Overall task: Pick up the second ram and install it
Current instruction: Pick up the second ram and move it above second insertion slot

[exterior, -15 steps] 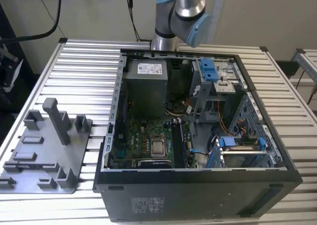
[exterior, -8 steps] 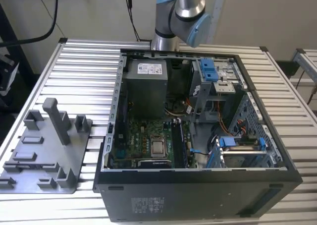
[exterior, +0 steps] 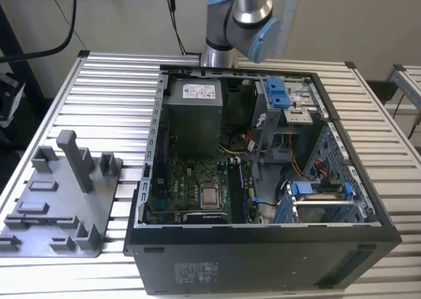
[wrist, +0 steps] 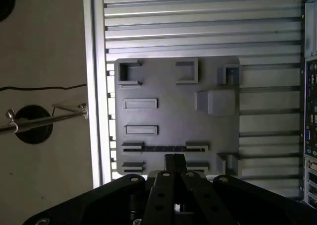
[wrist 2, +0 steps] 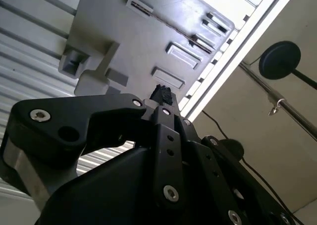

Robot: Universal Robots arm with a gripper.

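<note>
The second ram (wrist: 164, 148) is a thin dark strip standing on edge between two slotted holders of the grey fixture tray (wrist: 173, 118). It appears in the second wrist view as a dark line (wrist 2: 171, 26) across the tray (wrist 2: 119, 41). My gripper (wrist: 174, 160) hangs above the tray, close to the ram's holders, its two black fingers pressed together with nothing between them. The shut fingertips (wrist 2: 161, 93) point toward the tray. In the exterior view the tray (exterior: 39, 210) lies left of the open computer case (exterior: 263, 240).
The arm's base (exterior: 237, 16) stands behind the case. Inside are the grey power-supply box (exterior: 194, 114), the motherboard (exterior: 197, 190) with long black slots (exterior: 240, 190), and blue drive brackets (exterior: 279, 91). A tall grey post (exterior: 74, 157) rises from the tray. The slatted table's edge (wrist: 96, 86) is beside the tray.
</note>
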